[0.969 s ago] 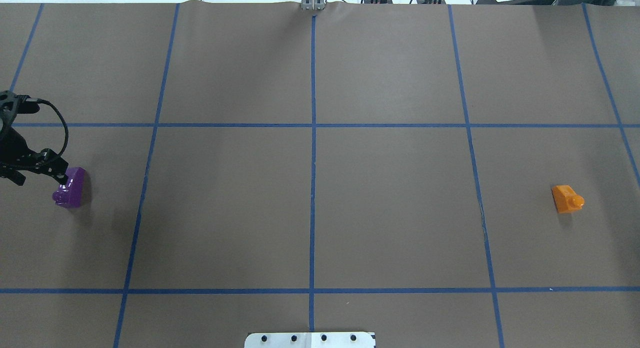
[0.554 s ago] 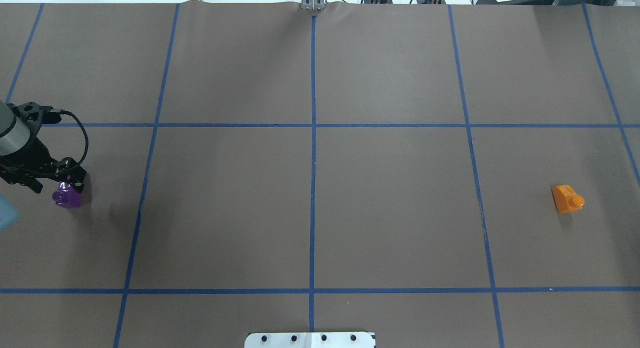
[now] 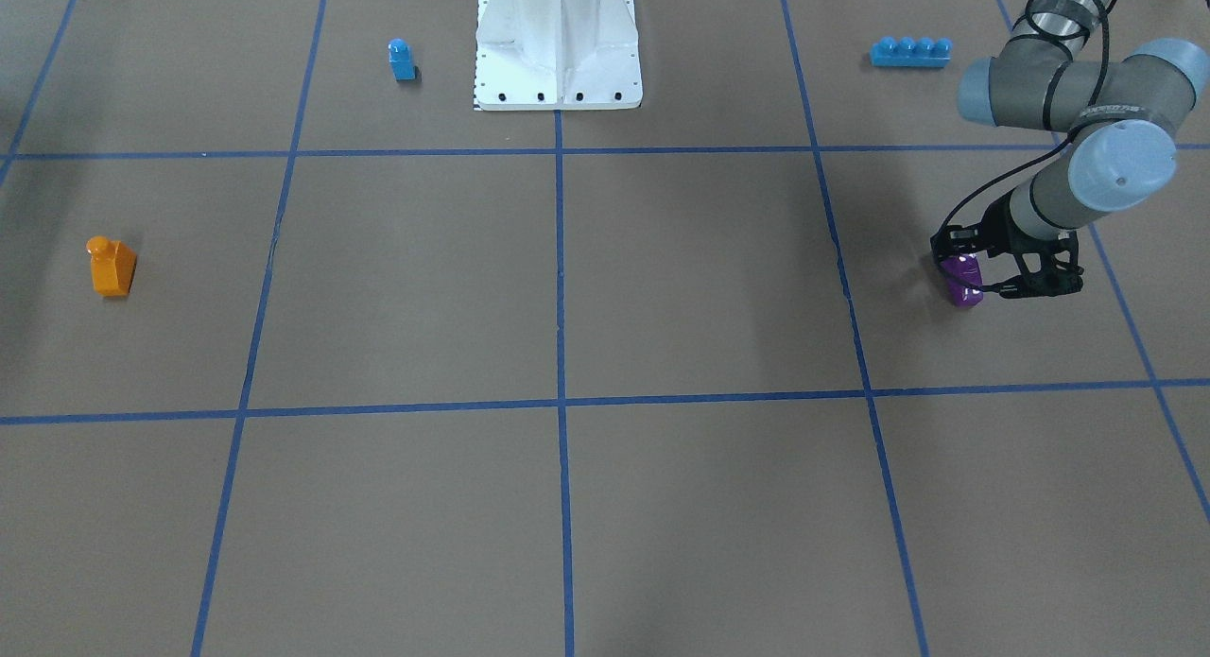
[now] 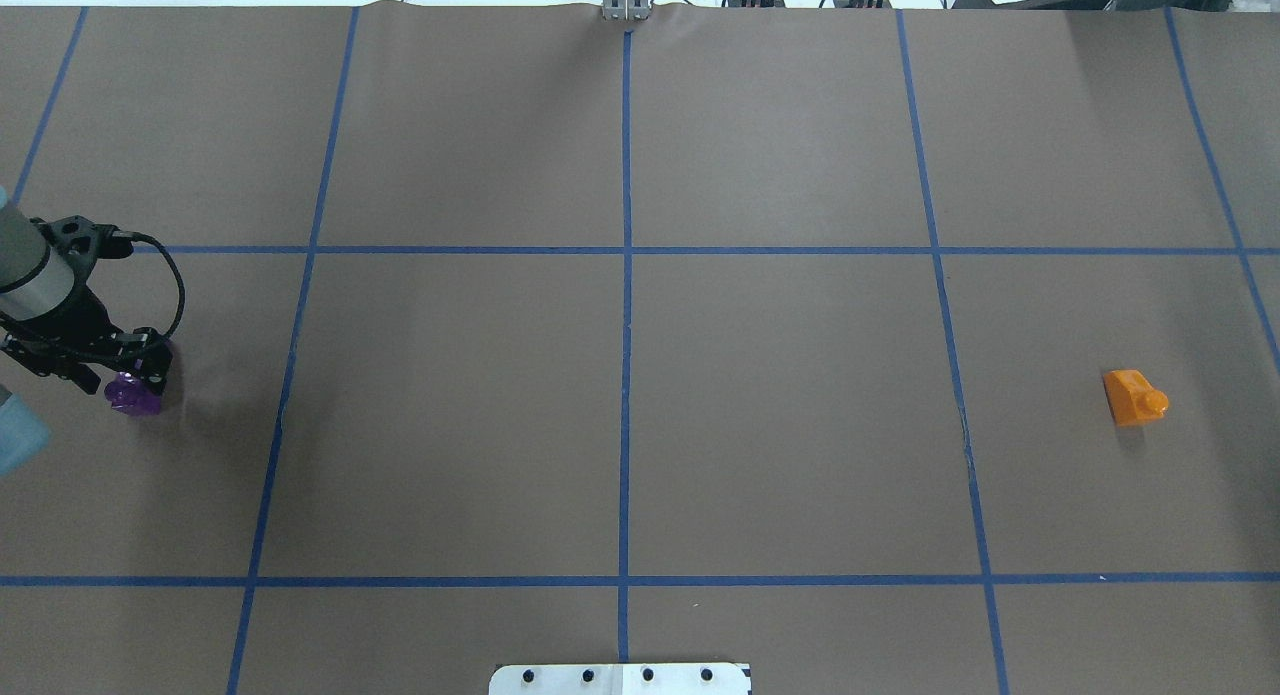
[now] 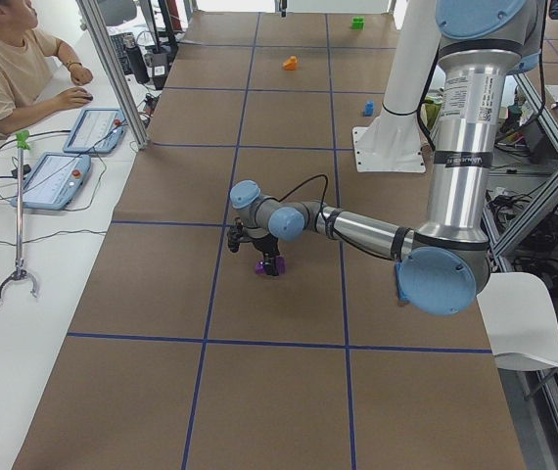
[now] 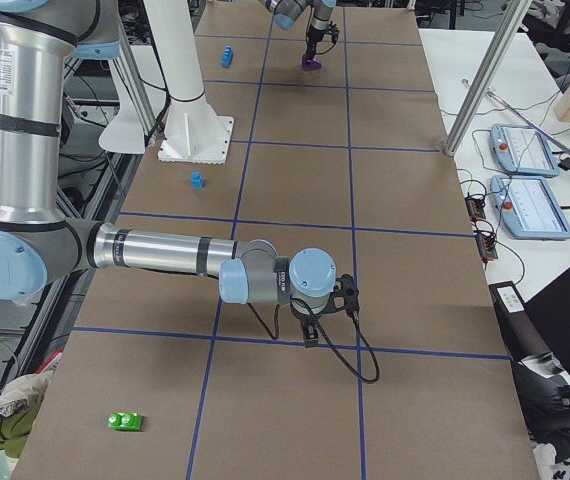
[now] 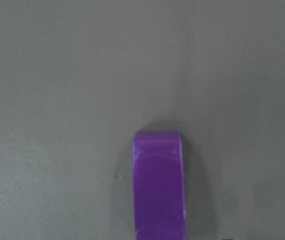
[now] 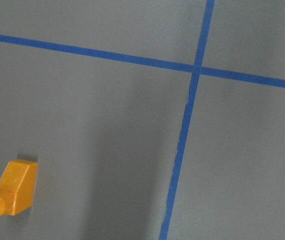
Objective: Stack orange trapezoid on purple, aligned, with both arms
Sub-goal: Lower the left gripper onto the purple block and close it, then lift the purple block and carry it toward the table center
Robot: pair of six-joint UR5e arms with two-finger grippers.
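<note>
The purple block [image 4: 132, 396] lies on the brown table at the far left; it also shows in the front view [image 3: 966, 285] and in the left wrist view [image 7: 159, 185]. My left gripper [image 4: 125, 373] hangs low right over it and looks open, with its black fingers [image 3: 948, 250] beside the block. The orange trapezoid [image 4: 1134, 397] lies alone at the far right, stud pointing sideways, and shows at the lower left of the right wrist view [image 8: 13, 190]. My right gripper [image 6: 308, 335] shows clearly only in the exterior right view; I cannot tell whether it is open or shut.
A small blue single-stud block [image 3: 402, 60] and a long blue four-stud brick [image 3: 910, 52] lie near the white pedestal [image 3: 558, 43]. A green block [image 6: 125, 421] lies near the table end. An operator [image 5: 5, 59] sits beside the table with tablets.
My left gripper has moved from beside the purple block to over it and lower, covering more of it. The purple and orange blocks have not moved.
</note>
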